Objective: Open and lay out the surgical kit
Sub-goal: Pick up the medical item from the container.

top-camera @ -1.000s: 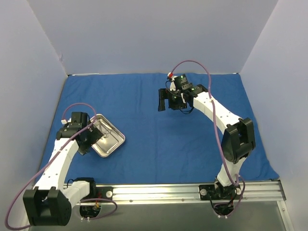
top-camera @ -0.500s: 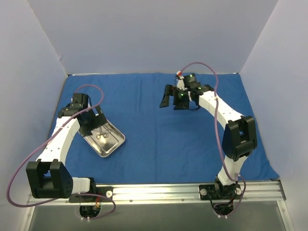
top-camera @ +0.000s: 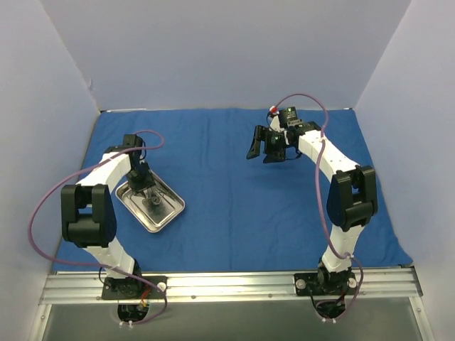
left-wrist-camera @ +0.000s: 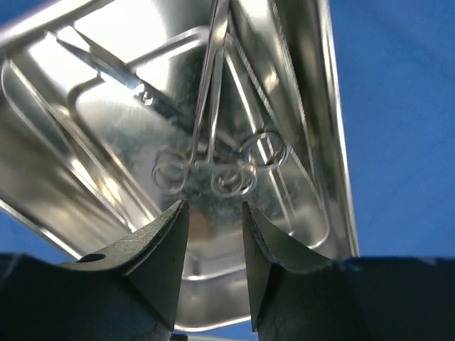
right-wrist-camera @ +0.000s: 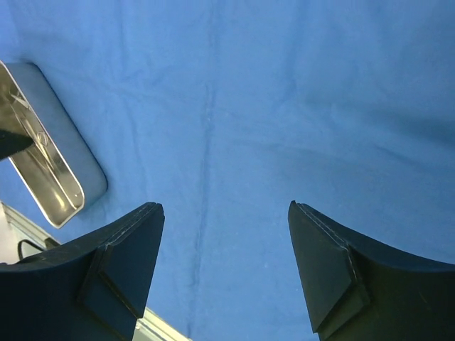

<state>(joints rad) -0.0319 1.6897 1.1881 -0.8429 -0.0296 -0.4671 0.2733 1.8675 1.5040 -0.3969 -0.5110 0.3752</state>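
Observation:
The surgical kit lies opened out. Its royal-blue cloth (top-camera: 234, 199) is spread flat over the table. The small steel tray (top-camera: 173, 210) sits on the cloth at the left, with thin silvery instruments (top-camera: 153, 202) inside. My left gripper (top-camera: 144, 186) hangs over the tray's far end. In the left wrist view, the left gripper (left-wrist-camera: 213, 213) is narrowly open just short of the ring handles (left-wrist-camera: 213, 172) of the forceps, with nothing between its fingers. Scissors (left-wrist-camera: 106, 67) lie beside the forceps. My right gripper (top-camera: 261, 148) hovers open and empty above the cloth (right-wrist-camera: 284, 106) at the back right.
Pale walls close in the back and both sides. A metal rail (top-camera: 234, 283) with the arm bases runs along the near edge. In the right wrist view the tray (right-wrist-camera: 50, 177) lies at the far left. The cloth has faint creases (right-wrist-camera: 207, 128).
My left arm has swung back and round over the tray, and its jaws have narrowed. The right gripper has drifted slightly right and towards the back wall, closing a little.

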